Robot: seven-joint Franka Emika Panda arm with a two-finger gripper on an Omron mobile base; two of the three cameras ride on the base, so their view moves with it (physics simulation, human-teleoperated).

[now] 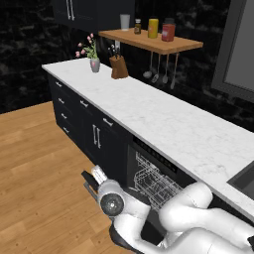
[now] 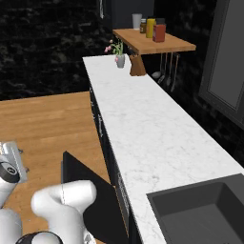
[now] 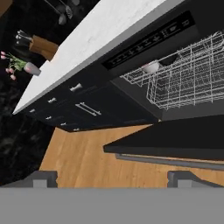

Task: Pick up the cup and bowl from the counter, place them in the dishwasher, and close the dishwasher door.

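Observation:
The dishwasher (image 3: 175,39) stands open under the counter (image 3: 100,30), its white wire rack (image 3: 192,83) pushed in. In the rack's back corner sits the cup (image 3: 152,67), small and pale. A dark rounded shape beside it (image 3: 169,59) may be the bowl; it blends into the black interior. The dishwasher door (image 3: 175,138) is only partly open, slanting upward, black, with its silver bar handle (image 3: 170,162) along the near edge. My gripper (image 3: 113,179) is open and empty, high over the wooden floor just in front of that handle. From the base I see the gripper (image 1: 92,177) left of the rack (image 1: 156,184), and the door (image 2: 90,200) edge-on.
Black drawers (image 1: 82,116) run along the counter (image 1: 163,119) left of the dishwasher. A flower vase (image 1: 94,63) and knife block (image 1: 119,67) stand at the far end under a wooden shelf (image 1: 154,42). A dark sink (image 2: 200,214) lies to the right. Wooden floor (image 1: 39,173) spreads left.

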